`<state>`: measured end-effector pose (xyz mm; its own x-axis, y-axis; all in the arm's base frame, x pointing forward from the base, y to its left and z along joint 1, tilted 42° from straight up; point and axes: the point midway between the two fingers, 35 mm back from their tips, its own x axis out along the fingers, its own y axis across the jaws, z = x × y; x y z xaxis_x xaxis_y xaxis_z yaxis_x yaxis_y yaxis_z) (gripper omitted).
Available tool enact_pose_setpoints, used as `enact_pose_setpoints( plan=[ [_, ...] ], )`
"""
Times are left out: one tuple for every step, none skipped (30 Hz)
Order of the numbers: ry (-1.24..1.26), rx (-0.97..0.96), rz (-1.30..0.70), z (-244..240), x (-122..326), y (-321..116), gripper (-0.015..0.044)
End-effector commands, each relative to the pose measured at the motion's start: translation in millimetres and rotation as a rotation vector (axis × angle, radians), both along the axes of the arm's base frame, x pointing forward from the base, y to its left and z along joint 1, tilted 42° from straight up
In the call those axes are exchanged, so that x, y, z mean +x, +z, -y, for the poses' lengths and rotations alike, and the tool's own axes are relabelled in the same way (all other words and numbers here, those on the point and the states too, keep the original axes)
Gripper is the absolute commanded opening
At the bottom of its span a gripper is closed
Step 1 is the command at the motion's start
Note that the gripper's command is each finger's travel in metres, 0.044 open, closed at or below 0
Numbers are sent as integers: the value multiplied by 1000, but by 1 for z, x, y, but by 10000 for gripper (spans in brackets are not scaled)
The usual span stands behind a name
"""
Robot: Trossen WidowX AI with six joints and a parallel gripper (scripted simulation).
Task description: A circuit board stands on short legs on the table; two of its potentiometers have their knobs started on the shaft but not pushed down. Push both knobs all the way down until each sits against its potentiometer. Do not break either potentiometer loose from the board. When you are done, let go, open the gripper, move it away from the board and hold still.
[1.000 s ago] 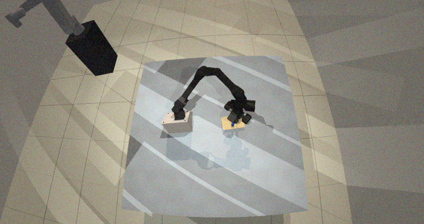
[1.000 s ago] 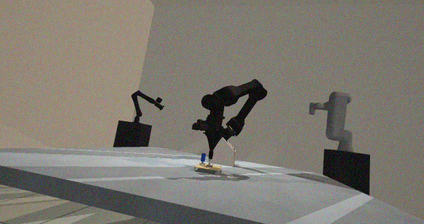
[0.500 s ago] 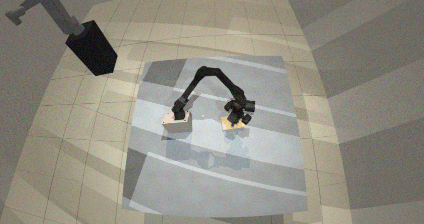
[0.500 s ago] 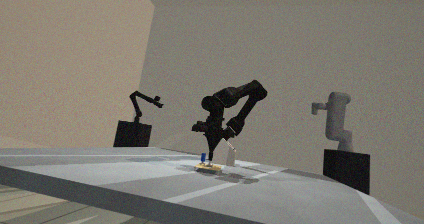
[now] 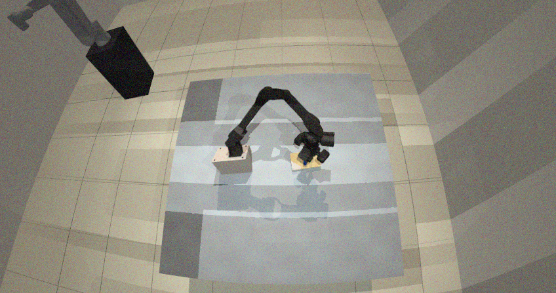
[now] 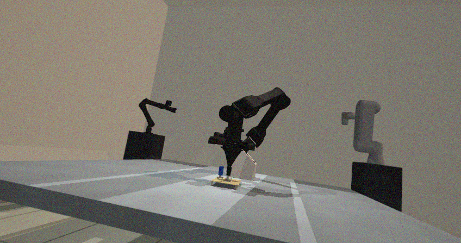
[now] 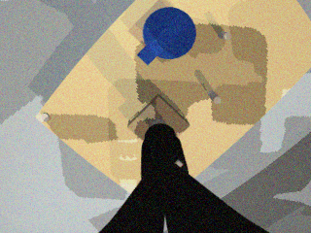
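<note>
The yellow circuit board point(image 5: 295, 166) point(image 6: 233, 182) point(image 7: 289, 44) stands on short legs. A blue knob point(image 5: 305, 162) point(image 6: 221, 170) point(image 7: 170, 33) stands upright over one potentiometer; its side pointer shows in the wrist view. Whether a gap remains under it is too small to tell. My gripper point(image 6: 229, 172) point(image 7: 163, 174) is shut and points straight down over the other potentiometer point(image 6: 228, 178) point(image 7: 172, 113), beside the blue knob. The second knob cannot be made out apart from the dark fingertips, which hide most of that potentiometer's top. Contact there is unclear.
Thin pins point(image 7: 217, 100) point(image 7: 224, 36) stand on the board near the potentiometers. The arm's base block point(image 5: 234, 165) point(image 6: 248, 170) is on the table to the board's left in the top view. Other arms on black pedestals point(image 5: 124, 67) point(image 6: 143, 145) stand beyond the table.
</note>
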<state>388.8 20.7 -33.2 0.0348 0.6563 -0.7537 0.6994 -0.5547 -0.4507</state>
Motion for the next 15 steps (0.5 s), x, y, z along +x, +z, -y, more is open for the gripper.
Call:
enact_pose_setpoints(
  plan=[
    [20, 3, 4, -10, 2, -8, 0],
    [20, 3, 4, -10, 2, -8, 0],
    [20, 3, 4, -10, 2, -8, 0],
    [20, 3, 4, -11, 2, -8, 0],
    [20, 3, 4, -11, 2, -8, 0],
    [20, 3, 4, -11, 2, -9, 0],
    [20, 3, 4, -12, 2, -9, 0],
    [20, 3, 4, -12, 2, -9, 0],
    [20, 3, 4, -12, 2, -9, 0],
    [20, 3, 4, -12, 2, -9, 0],
    [20, 3, 4, -12, 2, -9, 0],
    [20, 3, 4, -12, 2, -9, 0],
    [20, 3, 4, -12, 2, -9, 0],
    [20, 3, 4, -12, 2, -9, 0],
    [20, 3, 4, -12, 2, -9, 0]
  ],
)
